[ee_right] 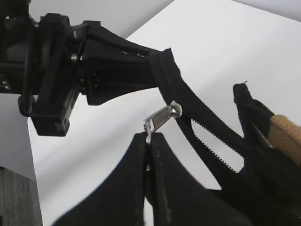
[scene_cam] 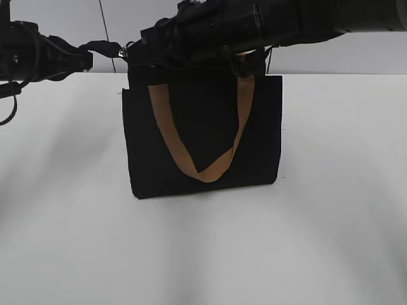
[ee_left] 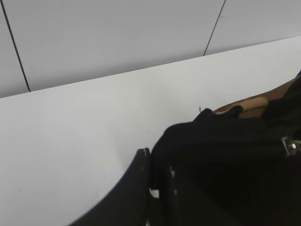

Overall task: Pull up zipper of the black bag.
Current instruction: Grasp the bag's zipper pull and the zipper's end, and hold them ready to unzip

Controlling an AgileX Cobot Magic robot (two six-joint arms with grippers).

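Observation:
The black bag (scene_cam: 203,136) stands upright on the white table with a tan strap (scene_cam: 203,166) hanging down its front. My left gripper (scene_cam: 95,51) is shut on the black fabric tail (ee_right: 162,70) at the zipper's left end; in the left wrist view its fingers (ee_left: 155,174) pinch black fabric (ee_left: 211,141). My right gripper (ee_right: 149,141) is shut on the silvery pull tab (ee_right: 162,117) of the zipper (ee_right: 207,136), whose teeth lie open to the right of the slider. In the exterior view the right gripper (scene_cam: 130,51) sits at the bag's top left corner.
The right arm (scene_cam: 273,22) stretches across above the bag's top edge. The white table (scene_cam: 203,254) spreads around the bag, with a pale wall (ee_left: 117,37) behind. A second tan strap (ee_right: 287,134) shows at the right in the right wrist view.

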